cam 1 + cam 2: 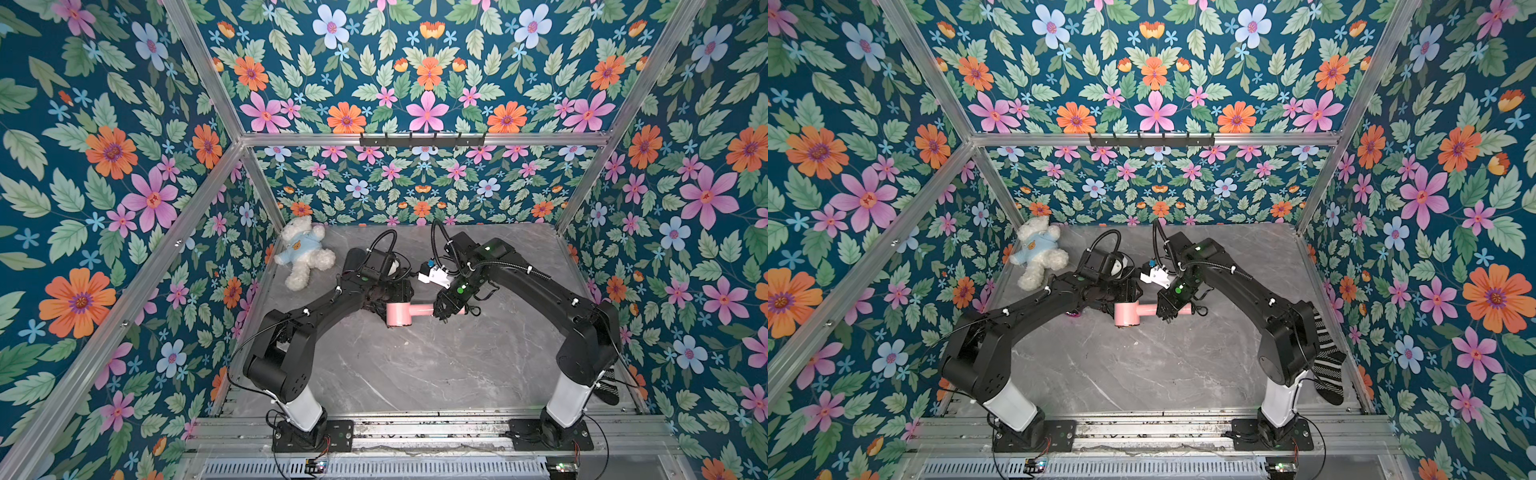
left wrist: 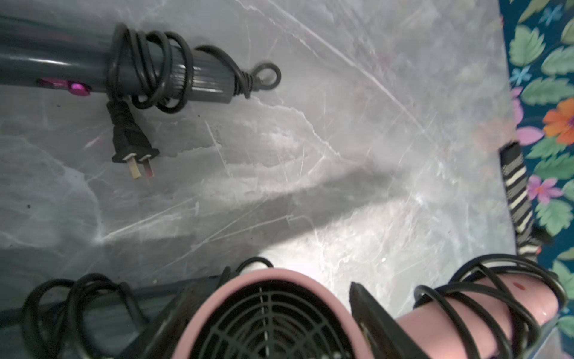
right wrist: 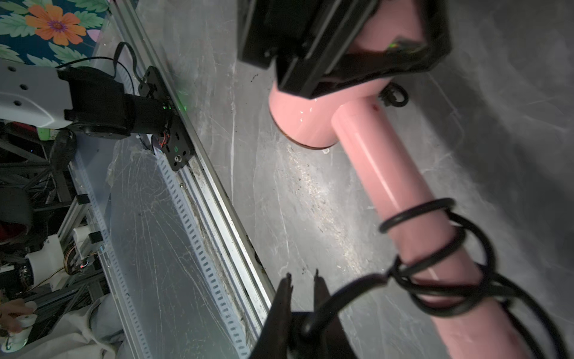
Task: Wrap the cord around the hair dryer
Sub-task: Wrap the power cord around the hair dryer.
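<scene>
While left fingers (image 2: 369, 310) clamp glossy pink cylindrical hair dryer (image 1: 399, 314), right fingers (image 3: 287, 298) pinch coiled black cord (image 3: 354, 287).

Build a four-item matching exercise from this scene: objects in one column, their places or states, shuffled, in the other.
1 teddy bear
2 striped sock
3 pink hair dryer
4 pink dryer's cord

A gripped at its head by the left tool
B coiled round the handle
C far left corner of the table
D beside the right arm base

Pairs: 1-C, 2-D, 3-A, 4-B
</scene>
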Available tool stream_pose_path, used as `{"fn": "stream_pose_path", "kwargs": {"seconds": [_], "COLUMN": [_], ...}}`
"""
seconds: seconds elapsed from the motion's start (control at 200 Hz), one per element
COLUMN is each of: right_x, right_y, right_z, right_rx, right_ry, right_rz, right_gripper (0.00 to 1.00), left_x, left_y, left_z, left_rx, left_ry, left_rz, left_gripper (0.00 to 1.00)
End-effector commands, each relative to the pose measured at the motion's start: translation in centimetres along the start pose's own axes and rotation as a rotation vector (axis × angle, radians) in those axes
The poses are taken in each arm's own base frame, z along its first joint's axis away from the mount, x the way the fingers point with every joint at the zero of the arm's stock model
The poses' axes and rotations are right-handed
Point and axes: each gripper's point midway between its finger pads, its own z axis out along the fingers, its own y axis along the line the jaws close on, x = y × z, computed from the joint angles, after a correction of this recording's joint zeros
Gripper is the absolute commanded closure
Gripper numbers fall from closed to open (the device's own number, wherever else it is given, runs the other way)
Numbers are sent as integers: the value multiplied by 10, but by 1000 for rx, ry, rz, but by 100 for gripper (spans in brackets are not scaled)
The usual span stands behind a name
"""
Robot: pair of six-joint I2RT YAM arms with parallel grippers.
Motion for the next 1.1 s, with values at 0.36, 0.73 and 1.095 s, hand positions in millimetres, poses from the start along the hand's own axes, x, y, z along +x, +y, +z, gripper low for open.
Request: {"fn": "stream_pose_path", "kwargs": {"seconds": [0.36, 0.73, 1.095], "right_x": [23, 21, 3], "right_y": [-47, -47, -47], "right_z": [-6, -5, -23], "right_rx": [84, -63, -170], "right_ry": [64, -29, -284], "right_rz": [-125, -95, 14], "right_gripper": [100, 100, 100], "left_x": [73, 62, 30], "left_y": [-49, -74, -100], "left_z": [-12, -32, -68], "left_rx": [399, 595, 908], "left_ry": [257, 153, -218], "left_rz": [297, 280, 146], "left_gripper": [100, 100, 100]}}
